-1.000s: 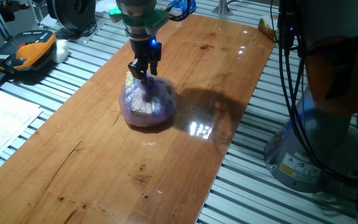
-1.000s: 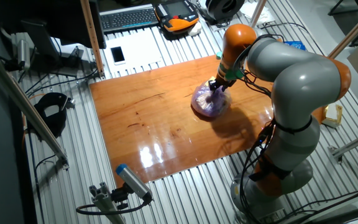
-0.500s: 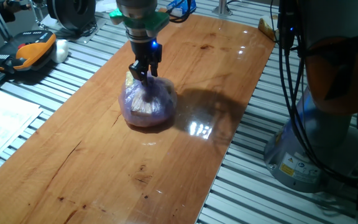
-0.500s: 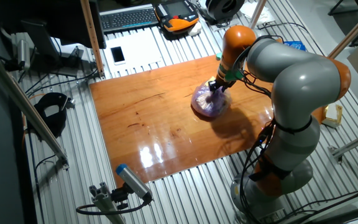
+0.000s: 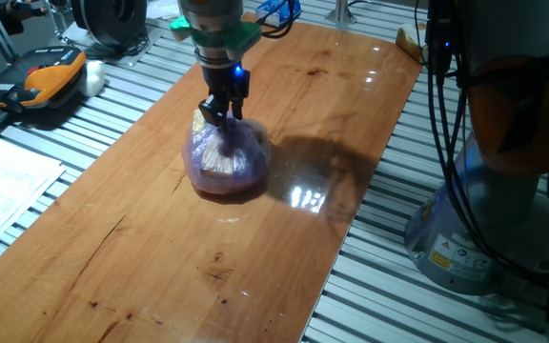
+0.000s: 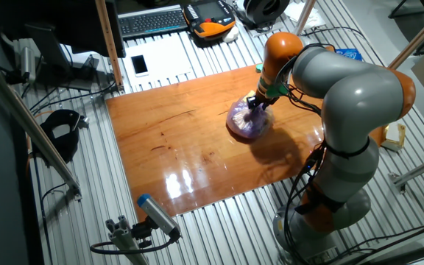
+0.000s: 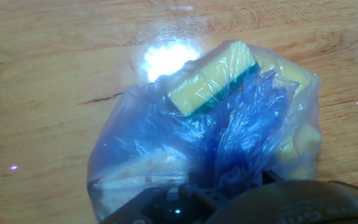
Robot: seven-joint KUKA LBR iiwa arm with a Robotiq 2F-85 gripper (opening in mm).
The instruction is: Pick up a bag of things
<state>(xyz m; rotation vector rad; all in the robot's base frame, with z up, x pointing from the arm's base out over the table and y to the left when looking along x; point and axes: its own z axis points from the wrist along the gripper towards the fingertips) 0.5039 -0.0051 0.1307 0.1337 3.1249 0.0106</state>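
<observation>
The bag of things (image 5: 225, 157) is a translucent purple plastic bag with yellowish items inside. It rests on the wooden tabletop (image 5: 160, 267). My gripper (image 5: 221, 116) is straight above it, with the fingers part open around the bag's gathered top. It shows the same way in the other fixed view, with the gripper (image 6: 255, 101) on top of the bag (image 6: 246, 120). In the hand view the bag (image 7: 216, 124) fills the lower middle of the frame, a yellow-and-green sponge-like block shows through it, and the bunched plastic runs up between the fingers of my gripper (image 7: 225, 186).
The robot's grey-and-orange base (image 5: 484, 219) stands at the right of the board. An orange-and-black device (image 5: 50, 76) lies off the board at the left. A keyboard (image 6: 149, 22), a phone (image 6: 139, 65) and a small blue-and-white packet (image 6: 347, 54) lie beyond the board's edges.
The gripper has shifted only very slightly at the bag's top. The bag sits in the same place on the table.
</observation>
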